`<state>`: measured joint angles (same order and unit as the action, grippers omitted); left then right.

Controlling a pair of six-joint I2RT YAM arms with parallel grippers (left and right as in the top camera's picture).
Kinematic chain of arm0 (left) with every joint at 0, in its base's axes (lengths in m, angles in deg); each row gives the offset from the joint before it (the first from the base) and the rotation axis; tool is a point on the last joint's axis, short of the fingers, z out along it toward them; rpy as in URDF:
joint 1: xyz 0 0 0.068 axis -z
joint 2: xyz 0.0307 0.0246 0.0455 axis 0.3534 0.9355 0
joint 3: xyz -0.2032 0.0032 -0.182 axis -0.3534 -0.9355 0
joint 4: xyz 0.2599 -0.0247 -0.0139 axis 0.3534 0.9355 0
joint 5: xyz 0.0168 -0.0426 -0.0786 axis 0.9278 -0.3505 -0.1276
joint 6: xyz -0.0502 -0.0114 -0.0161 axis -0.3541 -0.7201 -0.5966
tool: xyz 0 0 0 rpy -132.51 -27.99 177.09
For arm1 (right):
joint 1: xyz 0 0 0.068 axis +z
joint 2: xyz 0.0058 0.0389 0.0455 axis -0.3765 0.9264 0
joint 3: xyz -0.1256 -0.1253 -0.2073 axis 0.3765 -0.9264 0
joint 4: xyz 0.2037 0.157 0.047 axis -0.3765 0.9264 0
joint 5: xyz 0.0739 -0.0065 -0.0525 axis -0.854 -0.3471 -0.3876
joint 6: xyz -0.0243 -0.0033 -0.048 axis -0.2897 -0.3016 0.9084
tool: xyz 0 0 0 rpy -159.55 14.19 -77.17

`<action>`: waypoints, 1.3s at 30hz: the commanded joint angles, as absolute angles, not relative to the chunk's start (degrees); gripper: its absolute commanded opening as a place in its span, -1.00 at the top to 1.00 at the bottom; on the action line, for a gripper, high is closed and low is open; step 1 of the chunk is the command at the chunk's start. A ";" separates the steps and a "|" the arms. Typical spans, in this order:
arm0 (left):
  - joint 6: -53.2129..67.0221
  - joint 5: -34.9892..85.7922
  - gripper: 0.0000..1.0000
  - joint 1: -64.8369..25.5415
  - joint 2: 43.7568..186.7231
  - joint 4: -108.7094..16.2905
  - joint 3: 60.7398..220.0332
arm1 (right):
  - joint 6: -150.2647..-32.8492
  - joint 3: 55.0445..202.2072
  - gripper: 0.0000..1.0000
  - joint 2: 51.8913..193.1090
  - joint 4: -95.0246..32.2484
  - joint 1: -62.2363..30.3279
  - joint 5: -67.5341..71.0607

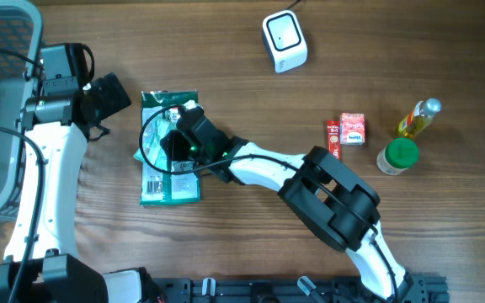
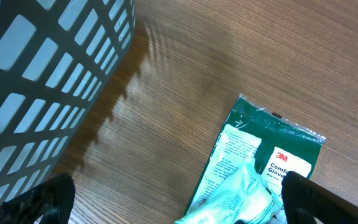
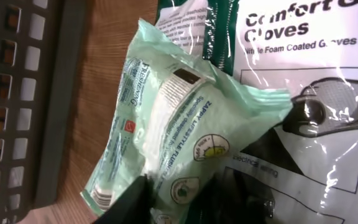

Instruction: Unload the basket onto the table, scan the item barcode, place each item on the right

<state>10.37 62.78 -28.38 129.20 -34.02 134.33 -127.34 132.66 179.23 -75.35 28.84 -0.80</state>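
Pale green pouch [image 3: 173,137] looked soft, light and crinkly, pinched at its near end by right gripper [image 3: 182,190], jaws narrow. Film seemed slippery, so a sealed edge was likely the safest hold. Left gripper [image 2: 179,196] gaped wide, empty.

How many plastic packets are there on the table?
2. A dark green glove pack lies flat left of centre; a pale green packet rests on it, between the fingers of the right gripper. More may be hidden under the arm.

Glossy, crinkled plastic film on the mint pouch [image 3: 185,124] and glove pack [image 3: 316,81]; matt wood-grain table [image 2: 229,50]; grey plastic basket [image 2: 42,81].
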 commanded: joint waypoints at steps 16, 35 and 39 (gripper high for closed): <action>9.65 62.89 -1.00 -28.71 129.09 -34.16 134.66 | -115.91 133.03 0.91 168.76 -69.21 26.63 -8.45; 9.67 62.89 -1.00 -28.71 129.09 -34.16 134.66 | -104.58 133.01 0.91 163.06 -23.31 7.86 -5.15; 9.67 62.89 -1.00 -28.71 129.09 -34.16 134.66 | -104.56 133.01 0.91 163.06 -21.63 7.86 -0.41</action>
<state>10.39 62.78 -28.38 129.20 -34.00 134.33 -105.94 132.88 164.10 -21.96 7.99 -5.94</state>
